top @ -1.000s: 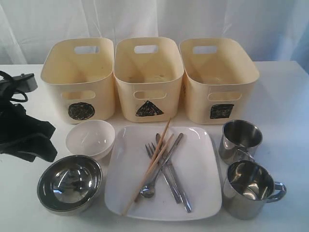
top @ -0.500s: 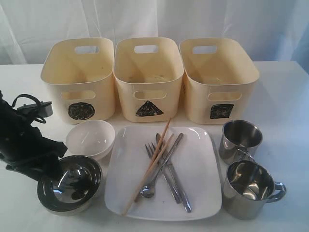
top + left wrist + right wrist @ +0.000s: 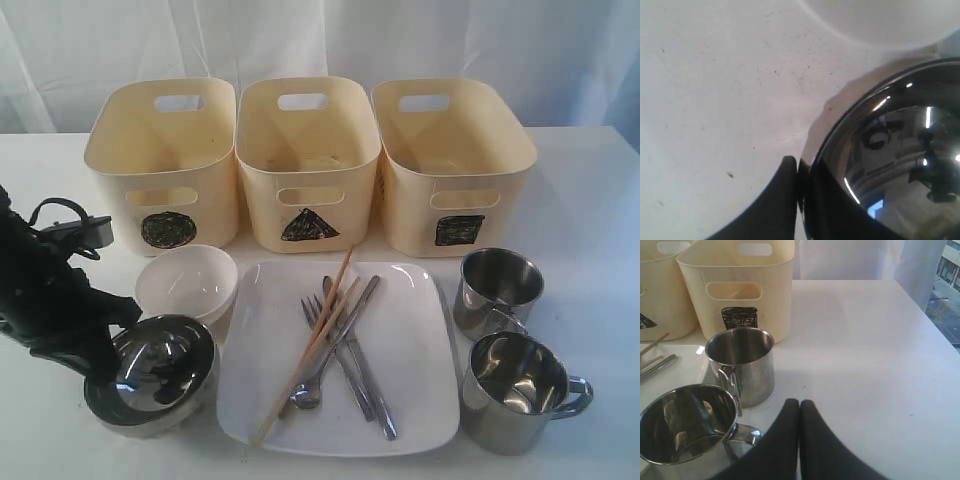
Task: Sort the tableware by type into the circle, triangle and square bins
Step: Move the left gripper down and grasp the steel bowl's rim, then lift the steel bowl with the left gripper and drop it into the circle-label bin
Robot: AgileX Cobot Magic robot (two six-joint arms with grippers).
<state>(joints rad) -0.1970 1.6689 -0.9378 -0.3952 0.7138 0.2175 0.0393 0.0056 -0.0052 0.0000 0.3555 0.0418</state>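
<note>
My left gripper (image 3: 108,362) is shut on the left rim of the steel bowl (image 3: 155,372), one finger outside (image 3: 782,200) and the other inside the bowl (image 3: 900,165). The bowl sits tilted, beside the white bowl (image 3: 185,282) (image 3: 880,20). The large white square plate (image 3: 410,340) carries wooden chopsticks (image 3: 315,335), a fork (image 3: 312,318), a spoon (image 3: 305,395) and another piece of metal cutlery. Two steel mugs (image 3: 497,290) (image 3: 515,390) stand to its right. In the right wrist view my right gripper (image 3: 799,405) is shut and empty, close to the mugs (image 3: 742,365) (image 3: 685,430).
Three cream bins stand in a row at the back: circle (image 3: 165,160), triangle (image 3: 308,160) and square (image 3: 450,160) (image 3: 740,285). They look empty. The left arm's black body and cable (image 3: 45,290) fill the table's left edge.
The left arm has come in from the left edge and closed on the steel bowl's rim. The bowl has shifted a little right and tipped up.
</note>
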